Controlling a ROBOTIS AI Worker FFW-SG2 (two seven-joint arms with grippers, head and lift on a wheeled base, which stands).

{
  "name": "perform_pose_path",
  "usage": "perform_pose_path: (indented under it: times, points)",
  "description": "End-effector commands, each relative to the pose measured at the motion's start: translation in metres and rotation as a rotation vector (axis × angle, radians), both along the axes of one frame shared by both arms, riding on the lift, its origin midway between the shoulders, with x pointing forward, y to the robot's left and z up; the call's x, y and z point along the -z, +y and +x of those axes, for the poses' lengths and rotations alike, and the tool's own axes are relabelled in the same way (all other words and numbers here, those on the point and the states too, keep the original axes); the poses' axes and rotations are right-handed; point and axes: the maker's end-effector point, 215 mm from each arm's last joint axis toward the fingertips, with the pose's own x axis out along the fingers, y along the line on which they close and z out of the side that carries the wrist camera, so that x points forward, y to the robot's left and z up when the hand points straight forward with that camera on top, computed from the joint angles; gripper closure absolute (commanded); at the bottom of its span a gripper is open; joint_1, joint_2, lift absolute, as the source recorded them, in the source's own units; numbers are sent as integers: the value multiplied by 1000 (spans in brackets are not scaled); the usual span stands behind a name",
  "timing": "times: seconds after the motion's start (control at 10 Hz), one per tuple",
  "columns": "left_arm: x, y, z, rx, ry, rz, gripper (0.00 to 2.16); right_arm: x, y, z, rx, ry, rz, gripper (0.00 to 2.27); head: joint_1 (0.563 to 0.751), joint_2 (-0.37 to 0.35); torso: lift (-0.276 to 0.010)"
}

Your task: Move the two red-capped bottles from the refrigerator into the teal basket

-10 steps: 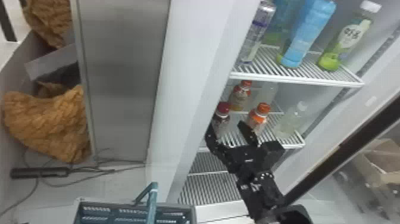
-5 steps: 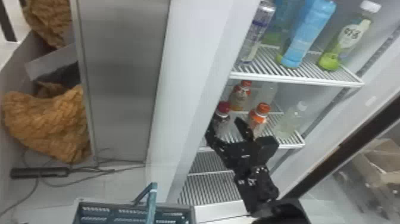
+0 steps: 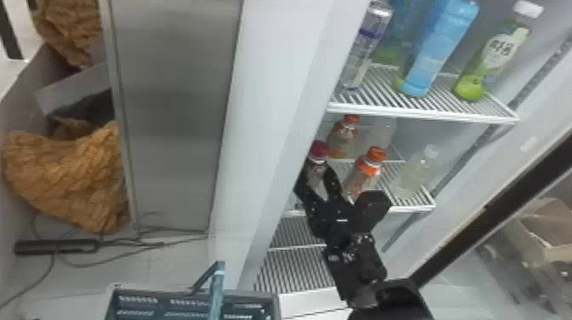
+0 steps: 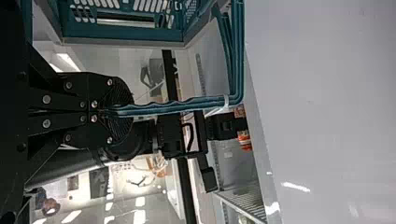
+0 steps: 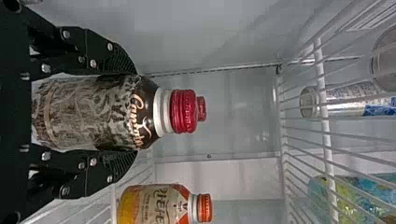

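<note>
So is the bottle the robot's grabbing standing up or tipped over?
Standing up: the bottle has its red cap on top, above the right gripper.

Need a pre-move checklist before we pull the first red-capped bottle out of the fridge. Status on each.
1. Jaws of the right gripper on both sides of the dark red-capped bottle: ok.
2. Grip firm enough to lift: cannot tell.
3. That bottle upright: ok.
4. Gap between it and the orange-capped bottle: ok.
5. Left gripper shut on the basket handle: ok.
6. Dark bottle over the basket: not ok, inside the fridge.
</note>
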Motion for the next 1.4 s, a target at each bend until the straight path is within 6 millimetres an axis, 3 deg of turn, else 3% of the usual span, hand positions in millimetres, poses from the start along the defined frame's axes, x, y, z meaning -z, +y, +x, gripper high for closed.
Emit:
perform_pose_path:
  times: [0.0, 0.6, 1.0, 1.2, 1.3]
  points:
    - [0, 0, 0, -2, 1, 0, 1164, -10, 2, -4, -3, -18, 2, 880, 695, -350, -224]
    - [-2, 0, 2, -4, -5, -3, 1164, -46, -26, -53, 45, -35, -12, 878, 695, -350, -224]
    - [-1, 0, 2, -4, -4, -5, 1164, -60, -22, -112, 35, 62, 20, 878, 695, -350, -224]
    - [-1, 0, 1, -1, -3, -4, 1164, -51, -19, -136, 26, 167, 14, 878, 695, -350, -224]
    - [-1, 0, 1, -1, -3, -4, 1165, -36, -15, -151, 3, 278, 11, 878, 695, -350, -224]
